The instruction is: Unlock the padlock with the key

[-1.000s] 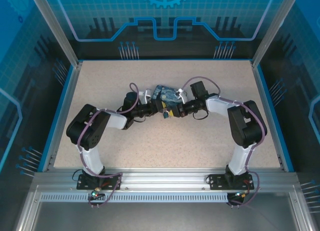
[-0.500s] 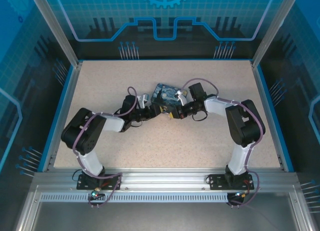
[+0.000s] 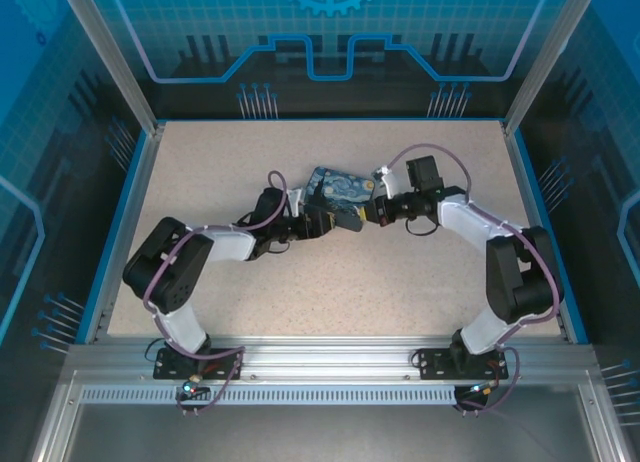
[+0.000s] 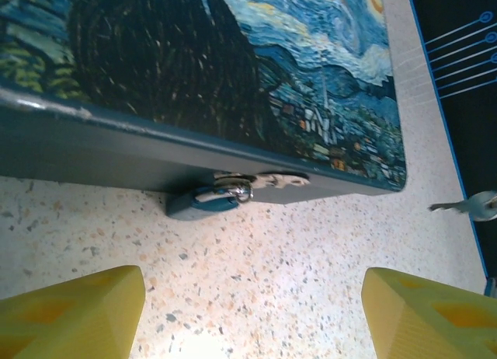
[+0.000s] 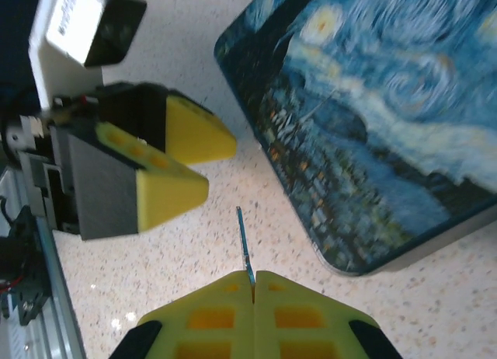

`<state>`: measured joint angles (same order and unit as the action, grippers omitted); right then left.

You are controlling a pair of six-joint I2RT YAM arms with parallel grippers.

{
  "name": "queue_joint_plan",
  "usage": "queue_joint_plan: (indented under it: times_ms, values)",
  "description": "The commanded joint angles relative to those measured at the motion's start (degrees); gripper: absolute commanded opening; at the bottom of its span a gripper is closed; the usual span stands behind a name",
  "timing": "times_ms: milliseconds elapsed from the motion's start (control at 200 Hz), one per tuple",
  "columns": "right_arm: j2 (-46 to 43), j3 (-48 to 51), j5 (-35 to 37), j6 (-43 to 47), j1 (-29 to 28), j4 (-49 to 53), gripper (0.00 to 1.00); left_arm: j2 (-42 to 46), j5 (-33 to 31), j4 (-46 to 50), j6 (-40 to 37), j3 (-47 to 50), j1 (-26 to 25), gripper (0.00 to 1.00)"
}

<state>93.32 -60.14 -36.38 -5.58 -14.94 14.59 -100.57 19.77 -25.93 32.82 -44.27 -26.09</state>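
Since the earlier frame the right gripper [image 5: 254, 277] has drawn back to the right. It now sits off the near corner of the Starry Night tin [image 5: 373, 118], fingers pinched together on the key [image 5: 244, 238]. The left gripper [image 4: 252, 293] faces the tin's front wall with its jaws spread and empty. The padlock [image 4: 203, 203] hangs from the hasp [image 4: 279, 178] and lies on the speckled table [image 4: 311, 266] — touching the tin's base.

Bright, even light; wrist views soft.

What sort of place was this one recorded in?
Probably a purpose-built robot test cell: a speckled tabletop fenced by an aluminium frame, with blue printed panels as walls.
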Motion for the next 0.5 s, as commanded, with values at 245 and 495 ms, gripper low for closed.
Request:
queue_joint_plan:
  times_ms: [245, 495]
  values:
    - [10.0, -14.0, 8.1, -2.8, -1.8, 6.8, 0.00, -5.5, -0.9, 0.3, -1.1, -5.3, -1.2, 0.78]
    - [15.5, -17.7, 10.6, -3.6, -3.1, 11.4, 0.00, -7.3, -1.0, 1.2, 0.0, -6.8, -1.4, 0.80]
